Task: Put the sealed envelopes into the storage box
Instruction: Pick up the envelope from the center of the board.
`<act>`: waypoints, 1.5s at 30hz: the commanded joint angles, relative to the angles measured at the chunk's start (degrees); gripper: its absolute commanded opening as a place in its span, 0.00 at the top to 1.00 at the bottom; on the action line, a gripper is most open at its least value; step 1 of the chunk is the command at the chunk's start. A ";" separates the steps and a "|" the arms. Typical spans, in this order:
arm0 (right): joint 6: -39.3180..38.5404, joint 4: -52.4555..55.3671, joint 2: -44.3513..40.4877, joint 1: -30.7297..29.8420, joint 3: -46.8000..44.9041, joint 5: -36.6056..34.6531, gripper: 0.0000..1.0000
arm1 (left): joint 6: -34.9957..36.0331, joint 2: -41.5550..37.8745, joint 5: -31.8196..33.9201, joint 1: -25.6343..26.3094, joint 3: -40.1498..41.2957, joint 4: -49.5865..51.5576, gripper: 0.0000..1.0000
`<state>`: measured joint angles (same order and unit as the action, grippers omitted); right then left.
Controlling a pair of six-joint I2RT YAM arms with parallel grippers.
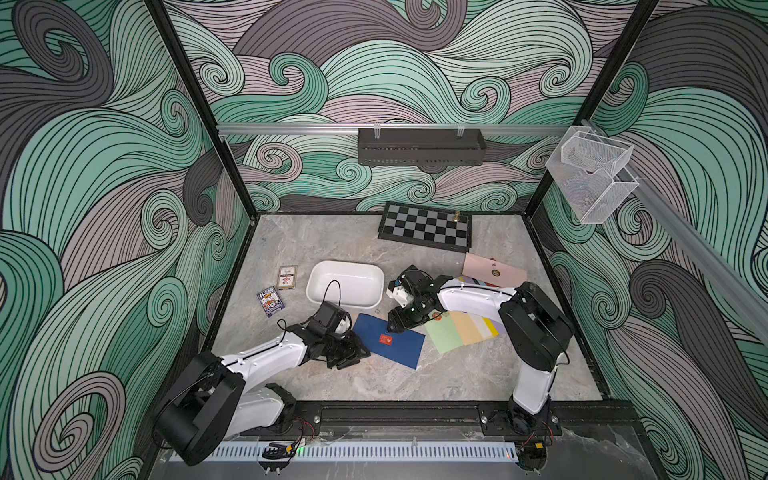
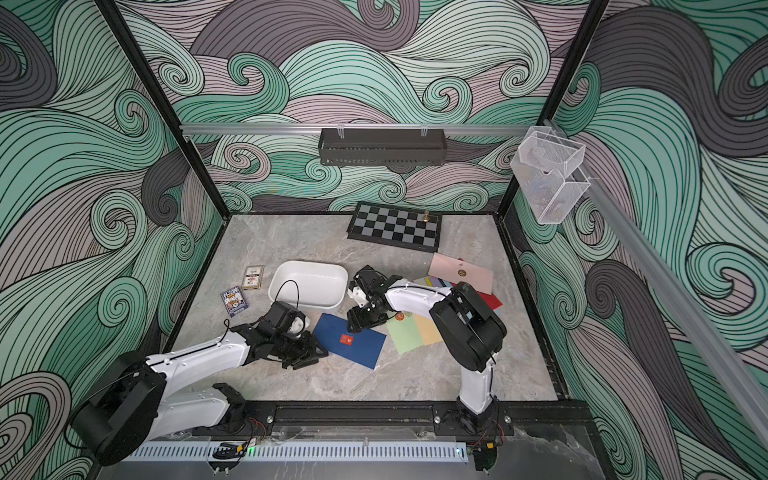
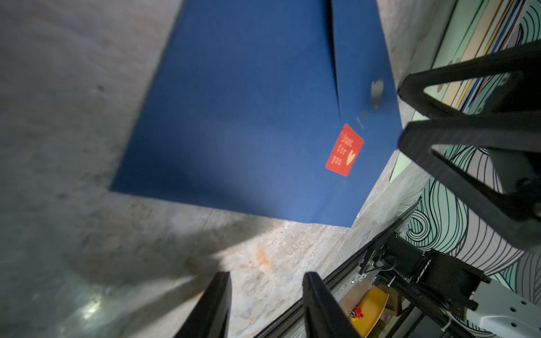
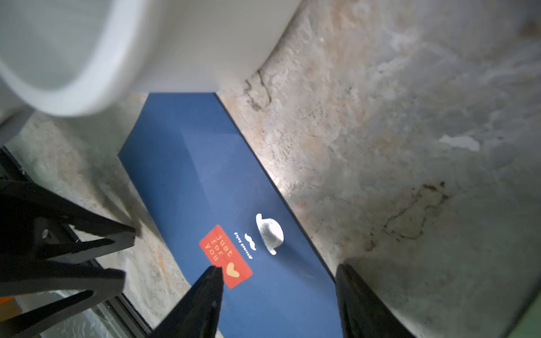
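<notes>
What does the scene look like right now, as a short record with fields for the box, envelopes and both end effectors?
storage box: empty, on the table
navy envelope: flat on table by box, red sticker up
other envelopes: fanned on table, outside box
left end effector: open, beside navy envelope
right end effector: open, over navy envelope

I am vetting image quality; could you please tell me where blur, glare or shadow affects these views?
Left wrist view: a dark shadow on the table beside the navy envelope. Right wrist view: the storage box, close to the lens, is blurred; the red sticker is legible. Both top views: evenly lit, sharp.
</notes>
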<state>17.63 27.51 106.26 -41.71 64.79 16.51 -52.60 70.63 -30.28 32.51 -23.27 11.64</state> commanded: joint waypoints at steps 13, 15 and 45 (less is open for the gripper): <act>10.18 -2.25 -8.93 -7.92 -10.36 6.33 0.34 | -0.05 6.85 8.24 0.71 -3.98 1.62 0.53; 11.99 -3.02 -10.78 -7.30 -11.46 2.34 0.33 | -0.21 6.38 9.84 0.79 -4.22 2.77 0.50; 20.58 -11.76 -12.96 -7.15 -11.93 10.08 0.34 | -1.80 6.81 10.33 3.08 -2.57 5.41 0.48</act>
<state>35.33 19.42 95.11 -49.47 53.69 22.44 -54.48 75.18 -23.59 35.18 -27.92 11.11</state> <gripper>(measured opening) 0.658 0.520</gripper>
